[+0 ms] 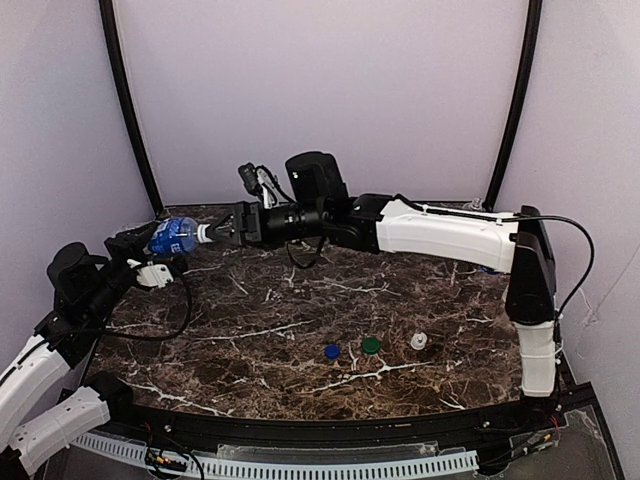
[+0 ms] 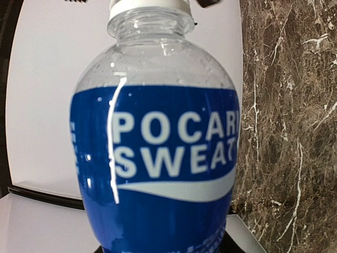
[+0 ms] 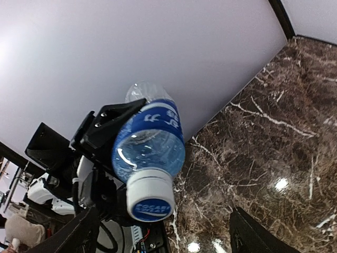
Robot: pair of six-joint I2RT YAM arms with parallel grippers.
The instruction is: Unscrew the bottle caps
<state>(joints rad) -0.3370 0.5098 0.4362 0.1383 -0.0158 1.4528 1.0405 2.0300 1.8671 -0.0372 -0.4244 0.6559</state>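
Status check: I count three loose caps, a blue cap (image 1: pixel 331 351), a green cap (image 1: pixel 371 345) and a white cap (image 1: pixel 419 341). They lie on the counter (image 1: pixel 300 310), well apart from both end effectors, on the side toward the arm bases. I judge three bottles already opened, though I cannot make those bottles out.

The left end effector (image 1: pixel 160 242) clamps the blue-label bottle (image 2: pixel 158 158) across its body, off the counter and on its side. Its screw cap (image 3: pixel 150 197) is still on and points at the right end effector (image 1: pixel 213 235). That one stands wide, one finger either side of the screw cap, not gripping.

Remaining: close on this screw cap and twist it off.
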